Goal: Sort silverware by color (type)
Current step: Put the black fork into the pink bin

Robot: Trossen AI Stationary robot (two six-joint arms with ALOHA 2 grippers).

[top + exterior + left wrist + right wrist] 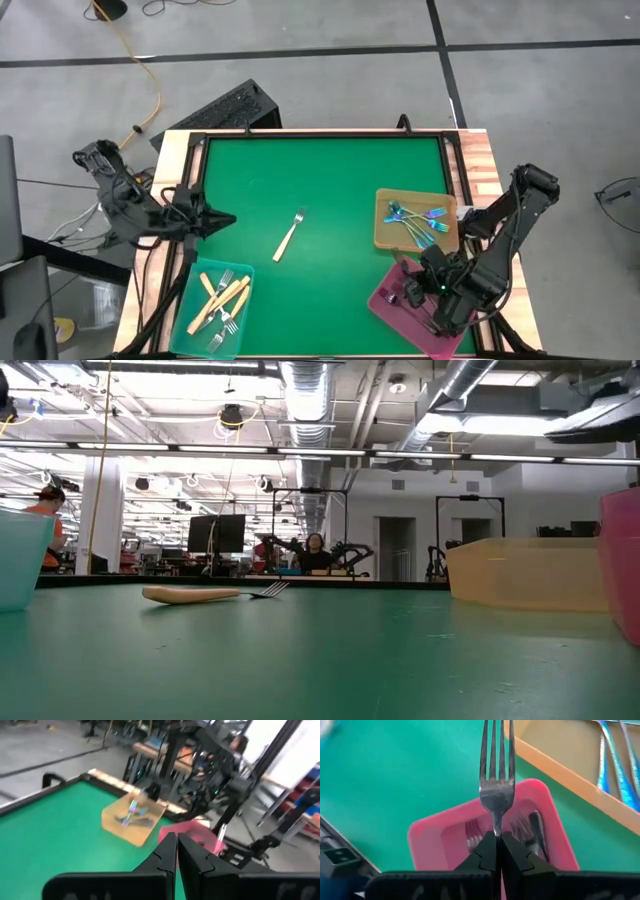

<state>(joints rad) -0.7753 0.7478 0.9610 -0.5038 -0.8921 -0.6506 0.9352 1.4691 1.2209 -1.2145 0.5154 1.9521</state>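
R gripper [496, 839] pinches dark fork [496, 780] by neck over pink tray [445, 832]; thin hold, could swing and miss. L gripper [177, 851] closed, empty.

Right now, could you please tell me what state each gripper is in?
Left gripper: shut, holding nothing, at the table's left edge.
Right gripper: shut on a dark metal fork, above the pink tray.

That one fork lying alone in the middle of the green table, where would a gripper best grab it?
Probably the cream handle of the lone fork, coming straight down from above. It lies flat and diagonal, clear of the trays, so the fingers should close across the handle's narrow width, avoiding the thin tines.
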